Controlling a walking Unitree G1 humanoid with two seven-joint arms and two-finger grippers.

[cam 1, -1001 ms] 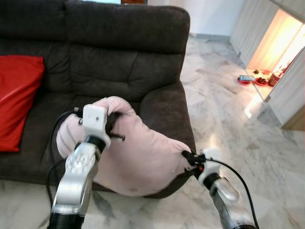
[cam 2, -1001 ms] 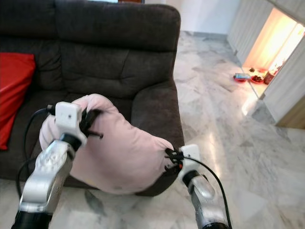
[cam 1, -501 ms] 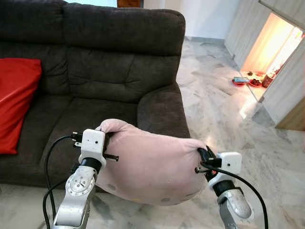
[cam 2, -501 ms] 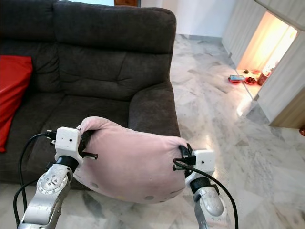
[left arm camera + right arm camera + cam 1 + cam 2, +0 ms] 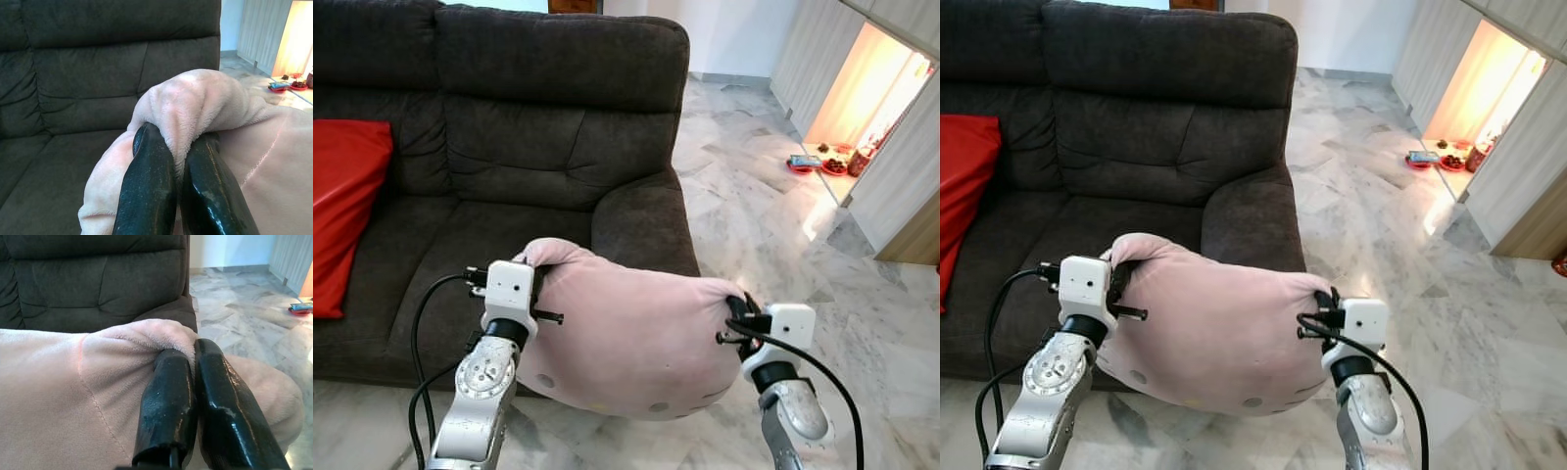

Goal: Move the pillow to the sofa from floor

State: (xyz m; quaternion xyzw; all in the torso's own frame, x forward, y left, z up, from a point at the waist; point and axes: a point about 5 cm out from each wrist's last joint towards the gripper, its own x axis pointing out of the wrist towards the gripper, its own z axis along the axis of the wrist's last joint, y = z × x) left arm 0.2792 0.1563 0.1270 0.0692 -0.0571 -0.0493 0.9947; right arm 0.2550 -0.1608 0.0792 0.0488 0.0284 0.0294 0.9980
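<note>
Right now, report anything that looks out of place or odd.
Little stands out. The pink pillow hangs sagging between the left gripper and right gripper, each pinching a corner. Red dishes sit on the marble floor by the lit doorway.

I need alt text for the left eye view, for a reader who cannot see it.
Two silver robot arms hold a pale pink pillow in the air before a dark grey sofa: the left gripper pinches one corner and the right gripper the other. A red cushion lies on the sofa's seat, above a marble floor.
</note>
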